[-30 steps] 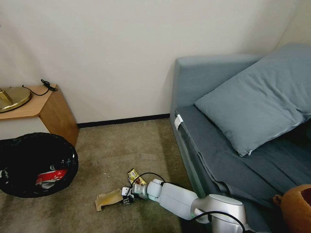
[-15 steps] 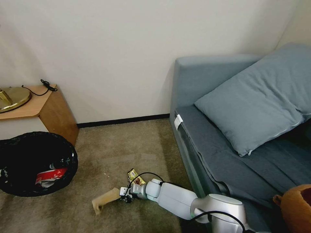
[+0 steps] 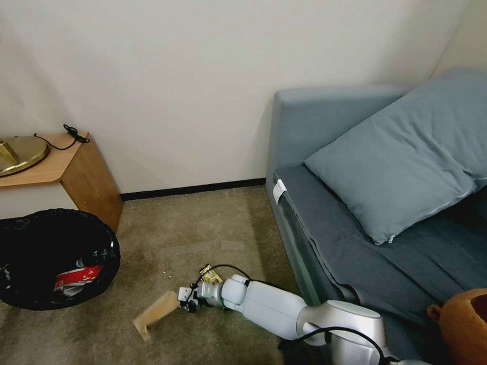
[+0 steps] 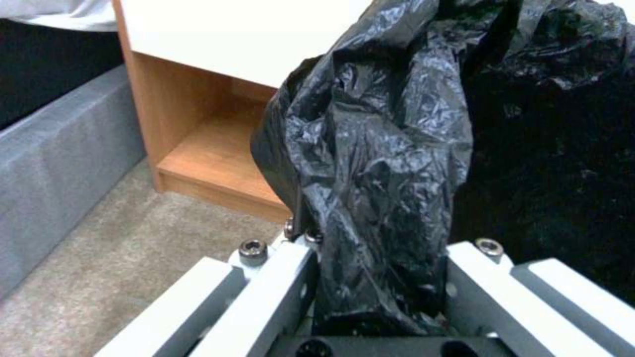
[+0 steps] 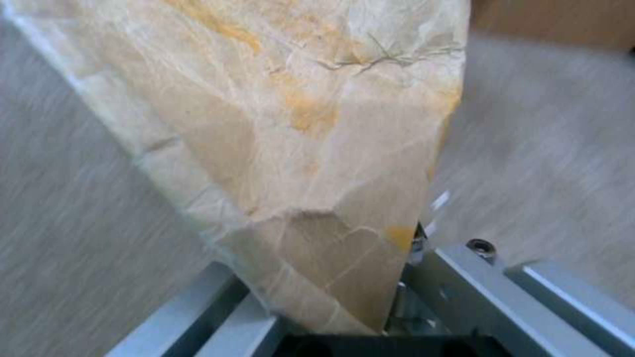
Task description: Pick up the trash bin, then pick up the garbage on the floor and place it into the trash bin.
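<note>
- My right hand (image 3: 178,303) is clamped on the tan paper scrap (image 3: 154,314), low over the carpet (image 3: 203,238).
- My left hand (image 4: 377,297) grips the bag liner (image 4: 377,148) of the trash bin (image 3: 30,299), beside the tabletop (image 3: 45,167).
- The candy wrapper (image 3: 210,275) lies on the carpet by my right wrist.

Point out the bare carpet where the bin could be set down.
Free: the carpet between the wooden side table, the baseboard and the sofa. Crowded: nearer the robot, where the right gripper holds the paper scrap beside the candy wrapper. The left gripper grips the trash bin liner.
</note>
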